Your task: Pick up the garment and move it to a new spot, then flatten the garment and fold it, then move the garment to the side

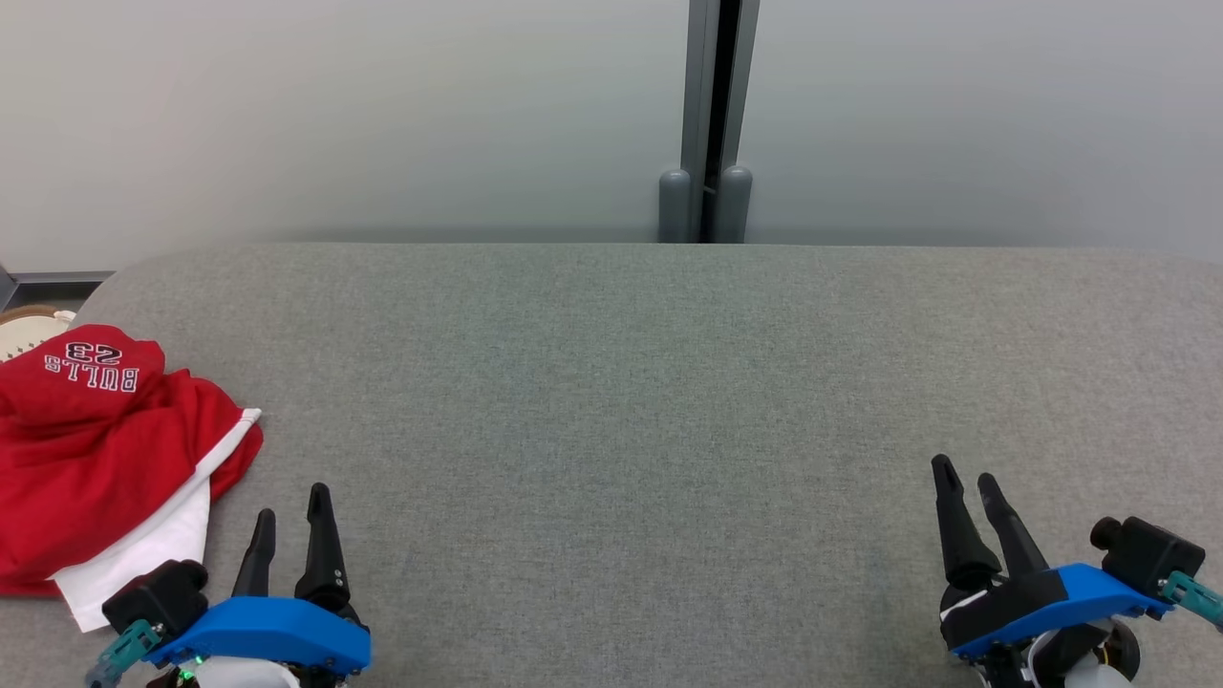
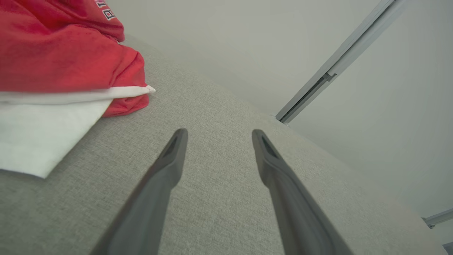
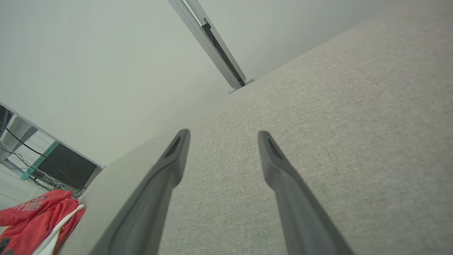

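Jaws, left: both dark fingers (image 1: 323,545) spread wide with bare grey fabric between them, gripping nothing, poised over the near-left part of the counter (image 1: 611,382). Jaws, right: likewise spread wide and empty, fingers (image 1: 955,526) over the near-right part of the counter, well apart from the left pair. Garment (image 1: 96,449): red with a white panel and white trim, lettered "BULLS 23" and reading upside down in the head view; it lies crumpled in a heap against the counter's left edge, nearer than the rounded far-left corner. Its white panel reaches toward the near edge and ends just beside the left jaws; in the left wrist view the garment (image 2: 63,53) sits to one side of the fingers, clear of them. In the right wrist view the garment (image 3: 39,212) appears far off at the counter's opposite edge. Counter: grey woven covering, flat. Backdrop: pale wall with a grey vertical post (image 1: 712,115) behind the far edge.
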Controlling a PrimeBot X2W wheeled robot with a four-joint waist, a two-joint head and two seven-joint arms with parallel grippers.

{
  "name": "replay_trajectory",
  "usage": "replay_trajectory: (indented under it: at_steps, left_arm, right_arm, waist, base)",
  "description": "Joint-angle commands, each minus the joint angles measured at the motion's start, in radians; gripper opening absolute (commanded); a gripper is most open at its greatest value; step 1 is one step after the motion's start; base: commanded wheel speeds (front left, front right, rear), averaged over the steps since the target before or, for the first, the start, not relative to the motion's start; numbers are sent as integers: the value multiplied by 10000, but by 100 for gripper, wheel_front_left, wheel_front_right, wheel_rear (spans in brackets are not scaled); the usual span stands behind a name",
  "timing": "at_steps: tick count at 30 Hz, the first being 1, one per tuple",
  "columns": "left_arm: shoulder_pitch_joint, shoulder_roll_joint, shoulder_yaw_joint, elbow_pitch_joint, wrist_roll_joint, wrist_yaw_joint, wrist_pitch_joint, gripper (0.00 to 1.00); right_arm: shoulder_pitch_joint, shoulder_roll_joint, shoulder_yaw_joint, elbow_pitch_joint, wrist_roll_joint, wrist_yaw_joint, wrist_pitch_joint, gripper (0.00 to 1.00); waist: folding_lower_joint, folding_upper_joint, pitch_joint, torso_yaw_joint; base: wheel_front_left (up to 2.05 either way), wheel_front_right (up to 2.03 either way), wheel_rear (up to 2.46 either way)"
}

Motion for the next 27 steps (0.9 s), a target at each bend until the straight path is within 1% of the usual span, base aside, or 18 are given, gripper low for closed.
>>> replay_trajectory:
  at_steps: [1, 11, 22, 27]
  left_arm:
    - [-146, 92, -53, -44, 302, 55, -88, 100]
    - [-136, 201, -455, 49, 1565, 309, -365, 100]
    - [-228, 312, -712, 164, 2641, 540, -644, 100]
    - [-157, 234, -711, 284, 2970, 655, -763, 100]
  right_arm:
    - [-222, -11, -39, -88, -328, 16, -88, 100]
    - [-268, 26, -5, 126, -1753, 18, -370, 100]
    - [-247, 60, -121, 431, -3201, 20, -647, 100]
    - [-251, 75, -185, 574, -3751, 21, -760, 100]
  waist:
    - [0, 0, 9, -2]
    - [0, 0, 38, 9]
    - [0, 0, 107, 4]
    - [0, 0, 118, 0]
  base:
    - [0, 0, 0]
    - [0, 0, 0]
    - [0, 0, 0]
    - [0, 0, 0]
